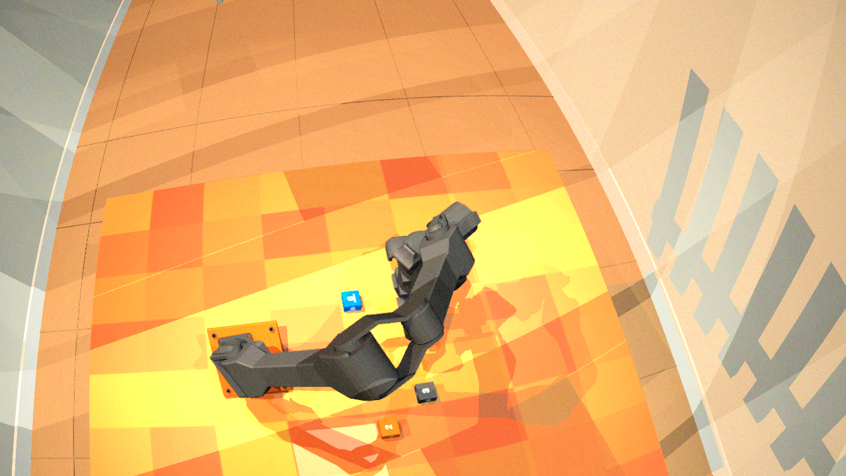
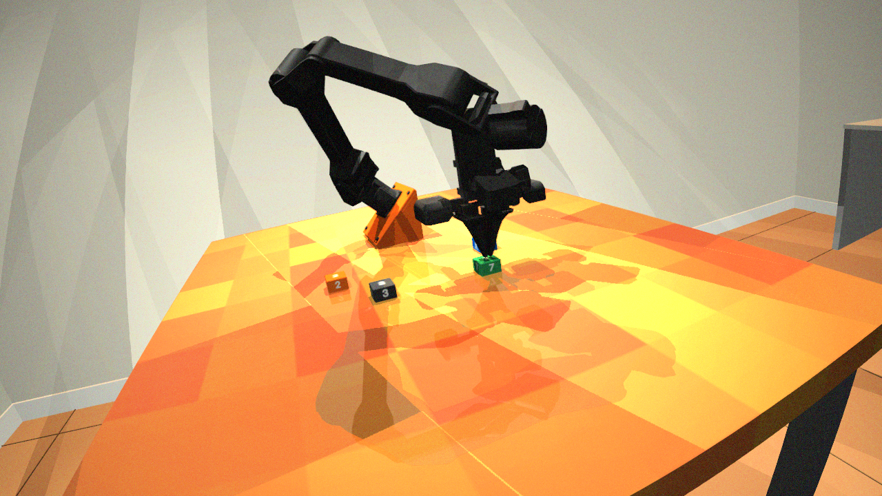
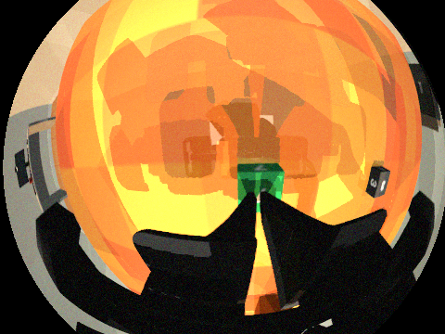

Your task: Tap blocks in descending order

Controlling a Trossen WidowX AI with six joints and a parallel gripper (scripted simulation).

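The counter (image 1: pixel 236 219) (image 2: pixel 247 401) (image 3: pixel 278 42) has a patchwork top of orange, yellow and red. On it sit a green "7" block (image 2: pixel 482 267) (image 3: pixel 246 175), a blue block (image 1: pixel 351 301) (image 2: pixel 476 246), a black "3" block (image 1: pixel 425 392) (image 2: pixel 382 291) (image 3: pixel 377 181) near an orange "2" block (image 1: pixel 388 428) (image 2: pixel 336 283), and an orange wedge-shaped arm base (image 1: pixel 262 331) (image 2: pixel 406 228).

- Got the gripper (image 3: pixel 256 199) basically shut, tips overlapping the green block (image 3: pixel 260 173)
- Can't tell if touching
- Also see black "3" block (image 3: pixel 377 181) off right

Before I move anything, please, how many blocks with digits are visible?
4: green under the end effector; blue behind green; black and orange nearer the table's other side.
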